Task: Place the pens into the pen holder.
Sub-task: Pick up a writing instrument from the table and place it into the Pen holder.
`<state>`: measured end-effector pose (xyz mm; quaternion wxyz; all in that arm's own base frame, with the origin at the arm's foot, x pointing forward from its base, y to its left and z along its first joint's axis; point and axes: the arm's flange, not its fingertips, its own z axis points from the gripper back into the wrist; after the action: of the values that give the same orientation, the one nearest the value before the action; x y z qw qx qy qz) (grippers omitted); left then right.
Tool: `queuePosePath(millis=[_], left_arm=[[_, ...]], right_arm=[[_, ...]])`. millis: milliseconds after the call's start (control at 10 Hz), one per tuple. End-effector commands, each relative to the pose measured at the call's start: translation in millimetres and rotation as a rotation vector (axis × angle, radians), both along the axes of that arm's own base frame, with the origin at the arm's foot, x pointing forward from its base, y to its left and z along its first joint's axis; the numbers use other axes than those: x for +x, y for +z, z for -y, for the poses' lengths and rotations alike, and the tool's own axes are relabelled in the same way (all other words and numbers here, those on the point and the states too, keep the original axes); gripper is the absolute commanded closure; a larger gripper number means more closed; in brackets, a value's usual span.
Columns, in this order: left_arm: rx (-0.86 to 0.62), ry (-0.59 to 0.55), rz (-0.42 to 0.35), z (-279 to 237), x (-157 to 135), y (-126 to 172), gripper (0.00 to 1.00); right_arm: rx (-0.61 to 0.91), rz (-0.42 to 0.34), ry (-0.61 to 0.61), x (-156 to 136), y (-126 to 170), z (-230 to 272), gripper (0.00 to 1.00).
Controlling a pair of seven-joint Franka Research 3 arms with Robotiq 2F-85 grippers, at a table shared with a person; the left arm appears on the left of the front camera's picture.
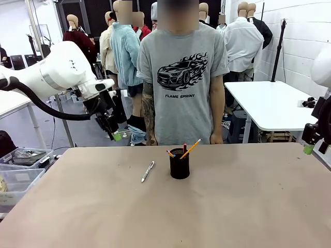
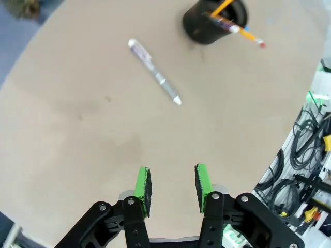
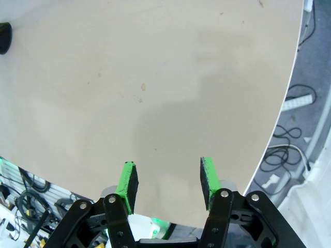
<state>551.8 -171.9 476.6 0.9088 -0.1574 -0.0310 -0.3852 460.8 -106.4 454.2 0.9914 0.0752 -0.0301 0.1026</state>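
A tan table (image 1: 248,206) stretched from the robot to a person (image 1: 181,77) in a grey T-shirt printed with a car, who stood at the far edge with arms hanging down.

Near the middle of the table stood the pen holder (image 1: 179,165), a small black cup, upright. A yellow pencil (image 1: 192,147) leaned out of it up and to the right. A shorter orange pencil (image 1: 169,153) poked out at its left rim, and a red-tipped stick (image 1: 184,148) stood between the two.

A silver pen (image 1: 148,171) lay flat on the table just to the left of the holder, apart from it. The pen lay at a slant, its far end pointing a little toward the holder.

The left gripper (image 2: 172,182) hung in the air above the far left side of the table, well away from the pen. Its two green-padded fingers (image 2: 142,183) were spread apart with nothing between them. From its wrist camera the pen and the holder lay ahead on the bare tabletop.

The right gripper (image 3: 168,178) hung over the right edge of the table, also spread and empty, with only bare tabletop between its fingers. The holder showed as a dark sliver at the left edge of that wrist view.
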Motion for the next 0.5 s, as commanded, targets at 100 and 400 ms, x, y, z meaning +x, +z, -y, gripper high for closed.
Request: queuePosePath(millis=[100, 400], left_arm=[[0.142, 0.127, -0.122, 25, 11, -22, 0.53], [0.158, 0.133, -0.189, 48, 30, -66, 0.46]], right_arm=[[-0.008, 0.003, 0.0, 1, 0, 0, 0.38], [-0.008, 0.003, 0.0, 1, 0, 0, 0.38]])
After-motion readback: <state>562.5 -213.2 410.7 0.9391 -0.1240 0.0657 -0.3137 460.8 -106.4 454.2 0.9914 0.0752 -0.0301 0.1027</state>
